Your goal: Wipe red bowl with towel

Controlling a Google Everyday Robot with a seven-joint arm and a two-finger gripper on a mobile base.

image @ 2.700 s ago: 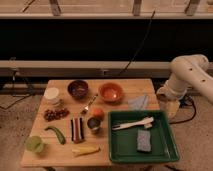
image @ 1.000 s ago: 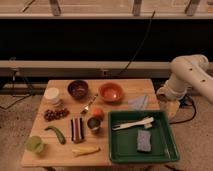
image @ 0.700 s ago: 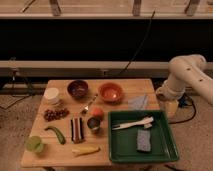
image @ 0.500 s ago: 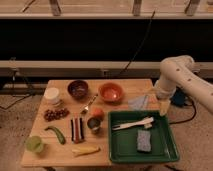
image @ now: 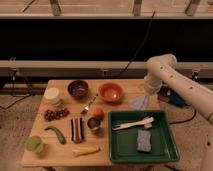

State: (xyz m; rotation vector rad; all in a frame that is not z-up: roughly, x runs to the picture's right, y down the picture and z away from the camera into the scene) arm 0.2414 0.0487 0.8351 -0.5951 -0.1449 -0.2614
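As one end effector [image: 146, 94] hangs over one towel [image: 136, 103], right of one red bowl [image: 110, 92]

Single camera. It sits in front of the table [image: 56, 155], raised and tilted down, facing the dark wall and rail behind it. Mid range: the whole tabletop fits in frame, with floor visible on both sides. The arm [image: 170, 75] enters from the right edge. The gripper [image: 145, 94] is at the table's back right, just above the towel [image: 136, 103] and right of the red bowl [image: 111, 92].
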